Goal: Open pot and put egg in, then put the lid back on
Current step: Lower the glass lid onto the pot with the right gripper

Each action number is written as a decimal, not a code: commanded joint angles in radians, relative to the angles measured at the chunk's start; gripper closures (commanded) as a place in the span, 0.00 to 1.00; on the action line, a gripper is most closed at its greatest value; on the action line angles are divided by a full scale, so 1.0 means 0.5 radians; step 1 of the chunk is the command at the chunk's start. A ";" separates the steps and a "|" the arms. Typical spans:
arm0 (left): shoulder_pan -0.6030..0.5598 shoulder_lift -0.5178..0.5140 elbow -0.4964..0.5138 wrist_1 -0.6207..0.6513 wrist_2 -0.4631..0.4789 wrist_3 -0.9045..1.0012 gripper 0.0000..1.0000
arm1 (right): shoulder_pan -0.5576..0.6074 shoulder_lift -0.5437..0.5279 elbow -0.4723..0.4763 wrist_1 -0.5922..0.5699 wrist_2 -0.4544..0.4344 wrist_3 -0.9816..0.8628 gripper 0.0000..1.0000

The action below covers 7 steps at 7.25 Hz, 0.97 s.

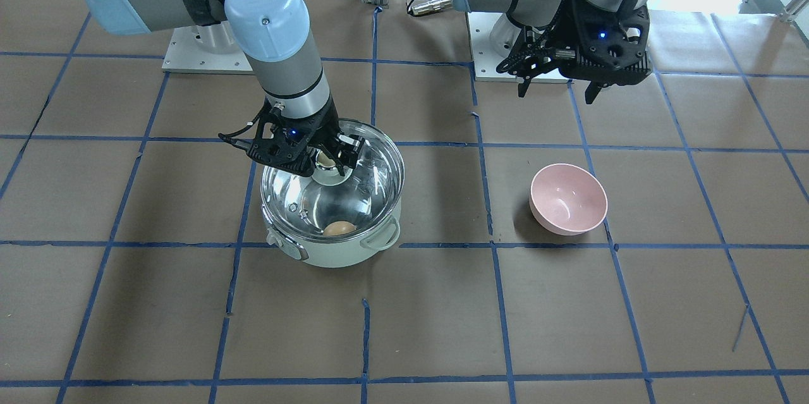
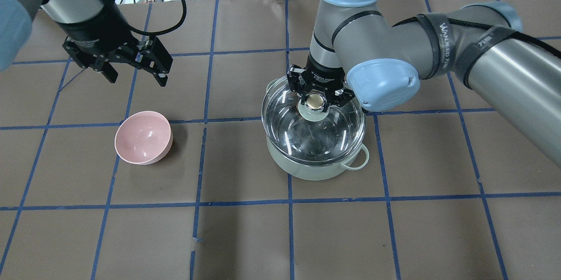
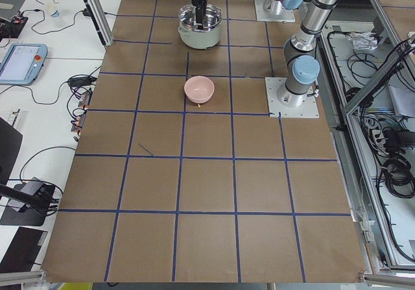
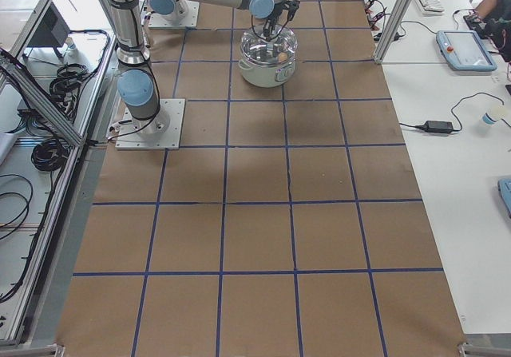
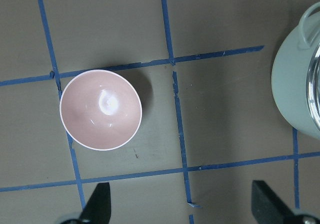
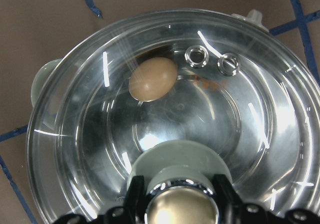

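The pale mint-green pot [image 1: 341, 255] stands on the table [image 2: 307, 168]. The light-brown egg [image 1: 339, 227] lies inside it on the steel bottom and shows through the glass in the right wrist view [image 6: 153, 78]. My right gripper [image 2: 314, 101] is shut on the golden knob [image 6: 182, 209] of the clear glass lid [image 2: 333, 135]. It holds the lid over the pot's mouth. I cannot tell whether the rim rests on the pot. My left gripper [image 2: 136, 77] is open and empty, above the table behind the pink bowl.
An empty pink bowl [image 2: 143, 137] stands on the pot's left in the overhead view and shows below the left wrist [image 5: 100, 109]. Brown paper with blue tape lines [image 2: 289, 201] covers the table. The arm bases [image 1: 202, 50] stand at the robot's side.
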 commanded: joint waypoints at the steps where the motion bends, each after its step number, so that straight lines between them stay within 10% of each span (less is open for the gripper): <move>1: 0.000 0.000 -0.002 0.001 0.000 0.000 0.00 | -0.004 0.000 0.001 0.002 -0.003 -0.003 0.67; 7: -0.003 0.000 -0.002 0.001 0.000 -0.003 0.00 | -0.004 -0.006 0.001 0.002 -0.025 -0.003 0.50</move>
